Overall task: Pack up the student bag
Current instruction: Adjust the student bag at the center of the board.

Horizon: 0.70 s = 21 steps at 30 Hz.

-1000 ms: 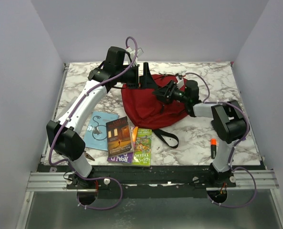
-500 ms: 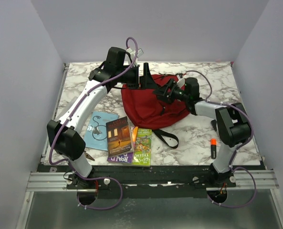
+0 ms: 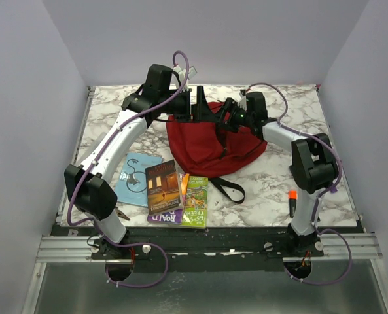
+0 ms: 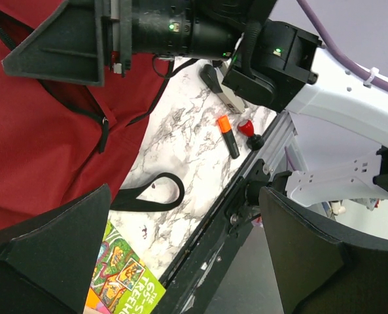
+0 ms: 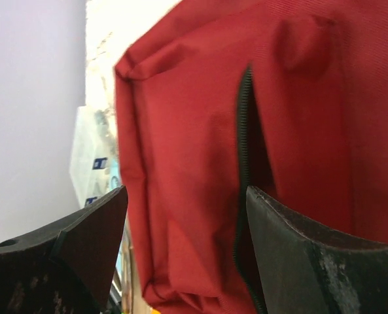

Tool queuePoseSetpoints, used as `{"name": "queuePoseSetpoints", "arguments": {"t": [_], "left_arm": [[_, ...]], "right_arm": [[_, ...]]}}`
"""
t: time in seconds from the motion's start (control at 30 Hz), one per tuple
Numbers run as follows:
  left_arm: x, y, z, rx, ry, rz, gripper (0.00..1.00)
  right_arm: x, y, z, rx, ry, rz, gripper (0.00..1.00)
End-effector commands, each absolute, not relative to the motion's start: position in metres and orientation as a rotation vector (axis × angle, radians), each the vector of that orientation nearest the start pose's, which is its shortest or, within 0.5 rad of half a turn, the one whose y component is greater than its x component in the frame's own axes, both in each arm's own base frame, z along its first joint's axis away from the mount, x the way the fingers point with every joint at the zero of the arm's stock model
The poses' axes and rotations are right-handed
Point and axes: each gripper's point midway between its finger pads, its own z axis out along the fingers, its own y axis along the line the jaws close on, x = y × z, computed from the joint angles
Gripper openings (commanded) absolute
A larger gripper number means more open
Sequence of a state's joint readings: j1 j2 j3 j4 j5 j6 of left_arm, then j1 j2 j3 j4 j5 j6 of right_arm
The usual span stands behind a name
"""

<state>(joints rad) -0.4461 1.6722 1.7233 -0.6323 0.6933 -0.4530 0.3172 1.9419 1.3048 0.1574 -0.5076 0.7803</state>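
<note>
A: What is seen at the left of the white-and-grey marbled tabletop (image 3: 102, 118)?

B: A thin light-blue paperback book (image 3: 138, 178) is laid flat near the front edge. Just right of it, a dark paperback book with an orange-lit cover (image 3: 163, 185) is laid partly over a purple paperback book (image 3: 164, 216). A bright green paperback book (image 3: 195, 199) is set just beside both. 4 books are counted in all.

A: Where is the large dark-red soft fabric backpack (image 3: 210, 140) found?

B: It is laid at the middle of the tabletop, towards the back, behind the books. A black zipper (image 5: 245, 163) is seen parted in the right wrist view. A black strap loop (image 3: 228, 188) is trailed onto the marble at the backpack's near side.

A: How is the left pincer (image 4: 184, 190) held?

B: It is held at the backpack's back left edge. Its 2 fingers are spread wide and nothing is gripped between them.

A: And the right pincer (image 5: 187, 191)?

B: It is held just right of the left pincer, over the backpack's back edge. It is released, its jaws parted, and only red fabric is seen beyond the gap. Whether the fabric is touched cannot be told.

A: What is found at the front right?

B: A short orange-and-black marker pen (image 3: 292, 203) is laid on the marble beside the right arm, near the front edge and well apart from the backpack.
</note>
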Motion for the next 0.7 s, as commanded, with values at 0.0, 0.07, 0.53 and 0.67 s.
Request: {"name": "queuePoseSetpoints", "arguments": {"t": [0.0, 0.07, 0.53, 0.67], "left_arm": [[0.335, -0.302, 0.308, 0.442, 2.225, -1.279, 0.97], [0.334, -0.303, 0.308, 0.442, 2.225, -1.286, 0.97], [0.333, -0.304, 0.309, 0.445, 2.224, -1.303, 0.97], [0.333, -0.304, 0.310, 0.445, 2.220, -1.301, 0.97]], "right_arm": [[0.465, 0.258, 0.093, 0.192, 2.327, 1.022, 0.78], [0.470, 0.257, 0.089, 0.194, 2.323, 1.004, 0.80], [0.498, 0.292, 0.104, 0.157, 2.237, 1.247, 0.79], [0.491, 0.304, 0.132, 0.161, 2.168, 1.413, 0.68]]}}
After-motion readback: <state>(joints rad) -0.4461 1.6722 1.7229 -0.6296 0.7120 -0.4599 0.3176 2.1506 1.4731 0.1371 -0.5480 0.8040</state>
